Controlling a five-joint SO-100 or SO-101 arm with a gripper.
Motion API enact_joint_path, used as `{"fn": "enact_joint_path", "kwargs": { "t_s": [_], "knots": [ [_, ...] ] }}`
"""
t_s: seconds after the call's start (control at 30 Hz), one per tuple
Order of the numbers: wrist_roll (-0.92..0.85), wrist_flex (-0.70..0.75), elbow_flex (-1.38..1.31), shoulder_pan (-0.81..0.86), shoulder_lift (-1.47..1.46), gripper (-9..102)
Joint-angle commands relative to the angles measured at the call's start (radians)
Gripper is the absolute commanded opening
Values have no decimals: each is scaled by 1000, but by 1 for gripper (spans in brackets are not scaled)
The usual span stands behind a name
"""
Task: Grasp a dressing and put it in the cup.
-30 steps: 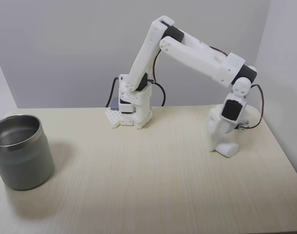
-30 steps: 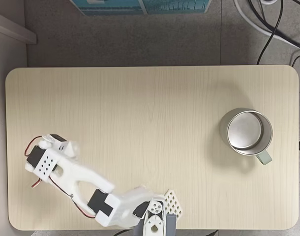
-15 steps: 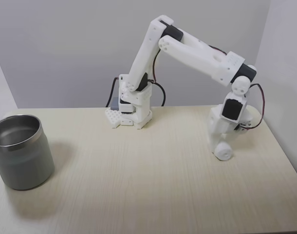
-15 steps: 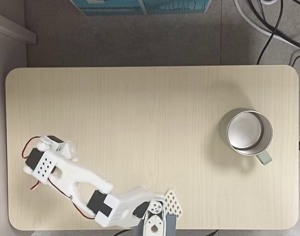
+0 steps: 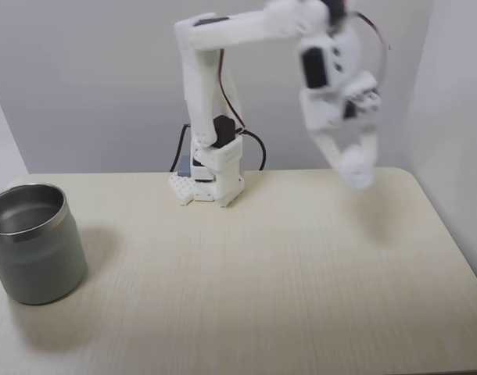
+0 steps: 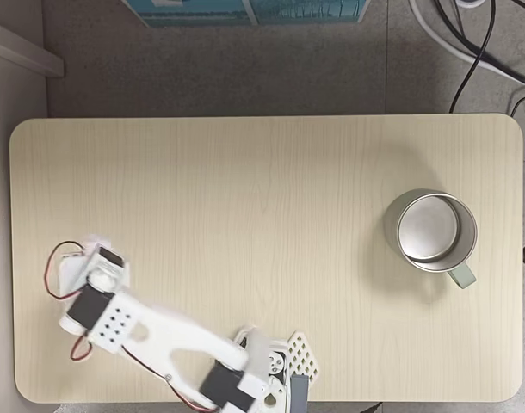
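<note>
We see a pale wooden table (image 5: pixel 246 289) with a white robot arm (image 5: pixel 223 31) bolted at its back edge in the side-on fixed view. The arm reaches up and across the top of that frame, and its gripper (image 5: pixel 354 166) hangs blurred in the upper right, lifted clear of the tabletop. Its fingers are closed together around a small white round-ended roll, the dressing (image 5: pixel 357 170), at the very tip. A faint shadow lies on the wood beneath it.

The cup (image 5: pixel 34 244), a squat grey steel tumbler with a shiny rim, stands at the far left of this frame, well apart from the gripper.

In the fixed view from above, the table (image 6: pixel 245 172) fills most of the frame. The arm (image 6: pixel 172 331) stretches from the bottom centre toward the lower left, where the gripper (image 6: pixel 97 274) shows as a white blur with the dressing (image 6: pixel 103 280) at its end. The cup (image 6: pixel 435 231) sits at the right side, open mouth upward. Dark cables (image 6: pixel 478 43) trail across the floor in the upper right corner.
</note>
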Motion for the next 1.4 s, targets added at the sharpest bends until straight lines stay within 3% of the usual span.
{"fn": "enact_joint_path", "kwargs": {
  "t_s": [0.0, 0.23, 0.53, 0.73, 0.93, 1.37],
  "knots": [
    [14, 51, 89, 172, -104, 0],
    [77, 183, 290, 603, -138, 0],
    [192, 181, 383, 1180, -124, 0],
    [238, 169, 374, 1460, -37, 0],
    [225, 32, 279, 1600, 60, 0],
    [156, -155, 61, 1672, 83, 0]
  ]
}}
